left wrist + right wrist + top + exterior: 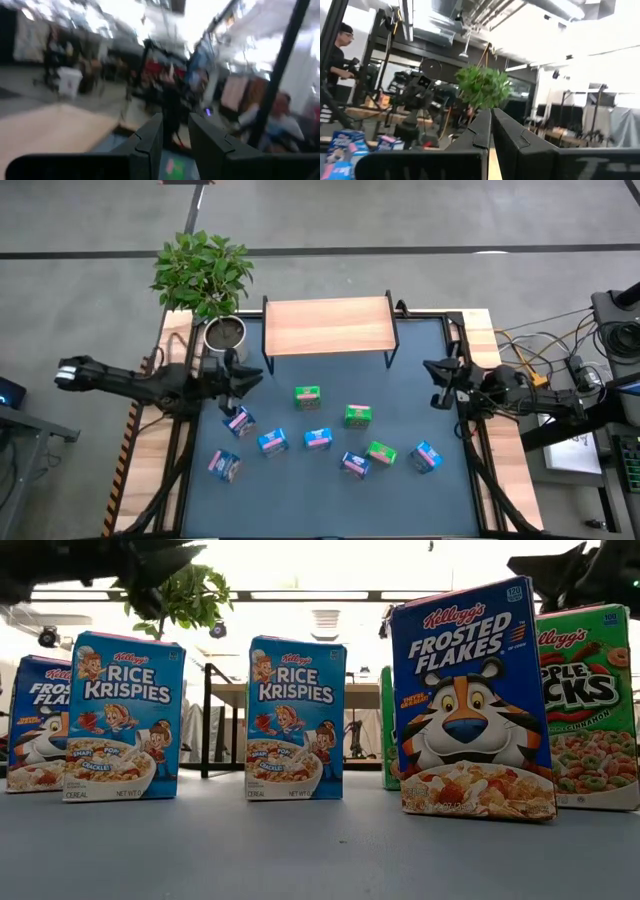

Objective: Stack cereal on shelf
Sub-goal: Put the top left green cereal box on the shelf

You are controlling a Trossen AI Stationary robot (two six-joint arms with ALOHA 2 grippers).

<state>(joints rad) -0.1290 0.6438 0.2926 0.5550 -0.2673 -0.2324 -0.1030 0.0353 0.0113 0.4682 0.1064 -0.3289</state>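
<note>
Here the left gripper [250, 377] jaws stand narrowly apart, empty; right gripper [432, 370] jaws closed, empty.

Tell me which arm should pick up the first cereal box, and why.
Left, probably. The left gripper hangs high above a blue box, fingers slightly apart and empty. The right gripper is shut at the table's right edge, farther from any box. The shelf is bare.

Bare shelf [328, 325] at 12 o'clock, its board unoccupied; open surface [420, 390] between it and the scattered cereal boxes [318, 438] toward 6 o'clock; potted plant [205, 280] crowding the 10 o'clock corner.
</note>
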